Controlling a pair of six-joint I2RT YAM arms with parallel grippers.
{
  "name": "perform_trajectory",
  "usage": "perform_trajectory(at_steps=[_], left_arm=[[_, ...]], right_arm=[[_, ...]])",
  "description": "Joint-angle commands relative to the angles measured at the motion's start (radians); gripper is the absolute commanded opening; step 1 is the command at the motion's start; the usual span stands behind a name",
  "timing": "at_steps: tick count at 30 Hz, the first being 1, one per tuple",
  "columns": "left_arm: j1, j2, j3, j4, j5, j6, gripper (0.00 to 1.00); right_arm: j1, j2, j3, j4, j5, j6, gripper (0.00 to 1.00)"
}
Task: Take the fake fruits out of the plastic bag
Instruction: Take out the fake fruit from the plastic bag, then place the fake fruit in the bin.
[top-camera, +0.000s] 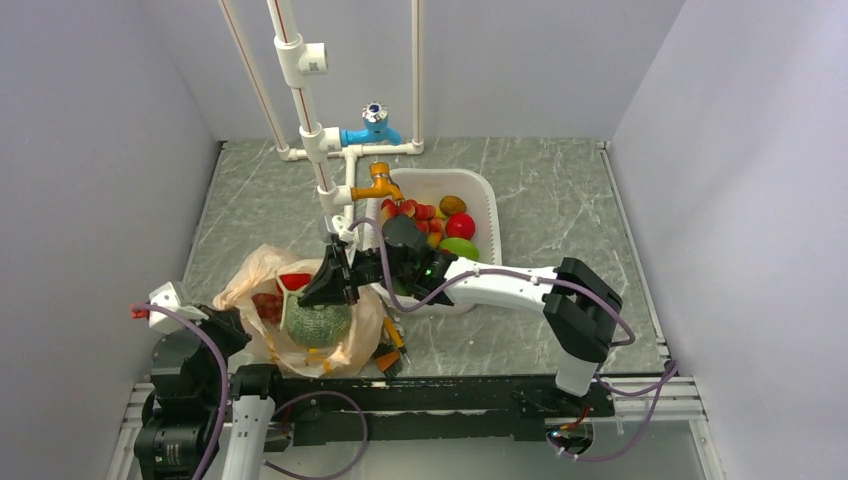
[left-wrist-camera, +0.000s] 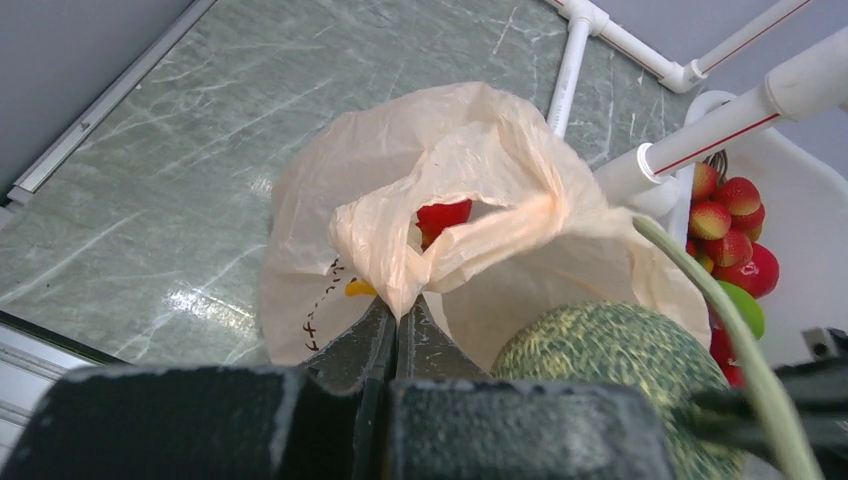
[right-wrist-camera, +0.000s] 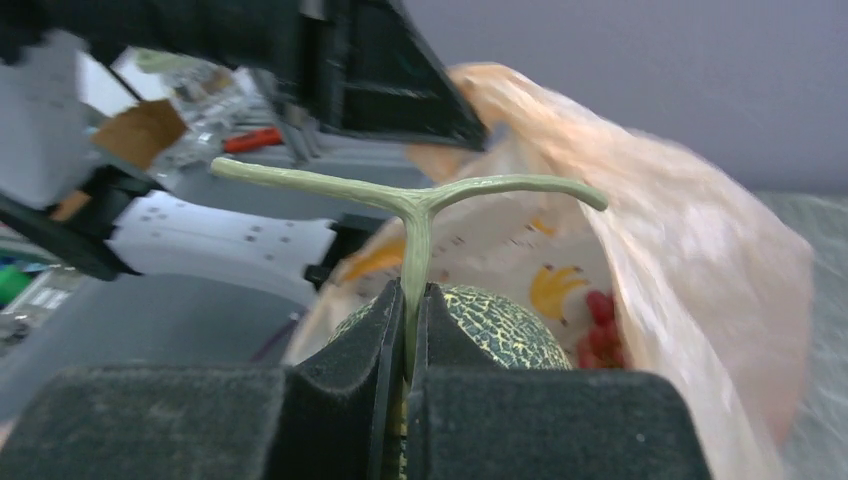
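The beige-tan plastic bag (top-camera: 258, 285) lies at the front left with its mouth open. My left gripper (left-wrist-camera: 399, 312) is shut on a fold of the bag's rim (left-wrist-camera: 480, 230); a red round fruit (left-wrist-camera: 443, 215) shows inside the mouth. My right gripper (right-wrist-camera: 410, 300) is shut on the pale T-stem (right-wrist-camera: 415, 200) of the grey-green netted melon (right-wrist-camera: 505, 325), which sits at the bag's mouth (top-camera: 318, 322). Red grapes (right-wrist-camera: 600, 325) lie deeper in the bag (right-wrist-camera: 690, 250). In the top view the right gripper (top-camera: 335, 285) is above the melon.
A white basin (top-camera: 488, 205) holding small red and green fruits stands right of the bag, under an orange tap (top-camera: 380, 183) on white pipes (top-camera: 300, 100). A small orange-and-black tool (top-camera: 390, 352) lies near the bag's front right. Grey walls close in on both sides.
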Motion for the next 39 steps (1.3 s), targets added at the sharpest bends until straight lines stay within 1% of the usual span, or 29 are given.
perform_trajectory(at_steps=[1,3,7,10,12,16,19,23,26,30,32,34,39], left_arm=[[-0.001,0.045,-0.027,0.054,0.026,-0.018,0.0],[-0.002,0.051,-0.039,0.048,0.043,-0.021,0.0],[-0.001,0.041,-0.075,0.036,0.061,-0.029,0.0],[-0.002,0.023,-0.113,0.054,0.087,-0.027,0.0],[-0.001,0.022,-0.112,0.051,0.079,-0.033,0.0],[-0.002,0.045,-0.122,0.059,0.1,-0.024,0.0],[-0.001,0.078,-0.123,0.055,0.111,-0.013,0.0],[0.0,0.099,-0.115,0.041,0.109,-0.015,0.0],[0.001,0.085,-0.117,0.041,0.106,-0.017,0.0],[0.002,0.04,-0.125,0.055,0.119,-0.011,0.0],[0.002,0.019,-0.126,0.057,0.121,-0.01,0.0],[-0.009,0.021,-0.118,0.046,0.114,-0.013,0.0],[-0.015,0.054,-0.123,0.054,0.135,-0.002,0.0]], right_arm=[[0.005,-0.022,0.022,0.297,-0.157,0.228,0.0],[0.001,-0.013,0.022,0.369,-0.172,0.312,0.0],[-0.03,-0.053,-0.003,0.432,-0.119,0.378,0.0],[-0.062,-0.125,-0.026,0.388,-0.067,0.356,0.0],[-0.077,-0.198,-0.061,0.306,-0.005,0.276,0.0],[-0.08,-0.383,-0.161,0.071,0.212,0.031,0.0],[-0.083,-0.517,-0.25,-0.037,0.419,-0.082,0.0],[-0.091,-0.645,-0.346,-0.145,0.721,-0.165,0.0],[-0.098,-0.702,-0.403,-0.23,0.946,-0.165,0.0],[-0.11,-0.753,-0.488,-0.287,1.13,-0.162,0.0],[-0.119,-0.748,-0.532,-0.263,1.172,-0.182,0.0],[-0.127,-0.713,-0.547,-0.28,1.203,-0.185,0.0],[-0.13,-0.626,-0.534,-0.309,1.148,-0.118,0.0]])
